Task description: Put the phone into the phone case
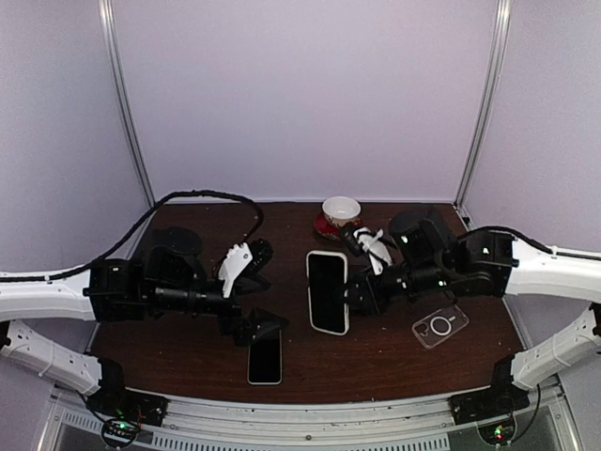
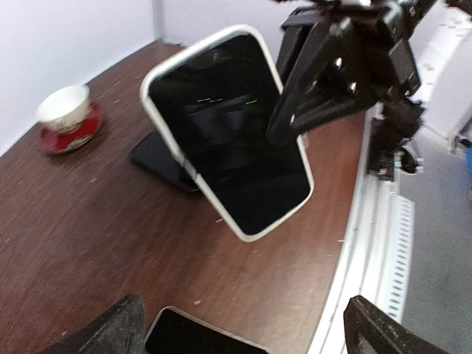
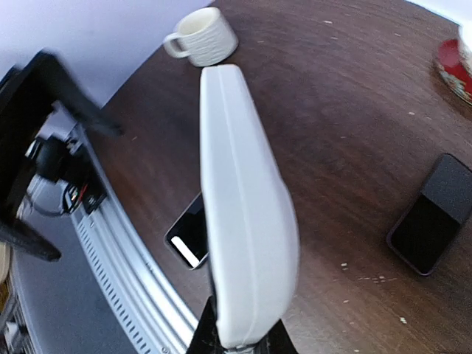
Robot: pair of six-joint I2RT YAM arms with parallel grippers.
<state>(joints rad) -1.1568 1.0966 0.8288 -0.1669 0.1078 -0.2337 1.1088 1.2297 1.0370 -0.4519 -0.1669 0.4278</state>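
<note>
My right gripper (image 1: 362, 293) is shut on the right long side of a white phone case (image 1: 327, 291) and holds it above the table, with a black screen showing inside its rim. The left wrist view shows the case face-on (image 2: 228, 133). The right wrist view shows its white back edge-on (image 3: 243, 206) in the shut gripper (image 3: 240, 343). A silver-edged phone (image 1: 265, 360) lies flat near the front edge and also shows in the wrist views (image 2: 199, 339) (image 3: 190, 236). My left gripper (image 1: 263, 331) hangs open just above its far end (image 2: 243, 335).
A clear case (image 1: 439, 326) lies flat at the right. A dark phone (image 3: 435, 214) lies on the table behind the held case (image 2: 166, 166). A cup on a red saucer (image 1: 340, 214) stands at the back. A white mug (image 3: 203, 37) stands by the left arm.
</note>
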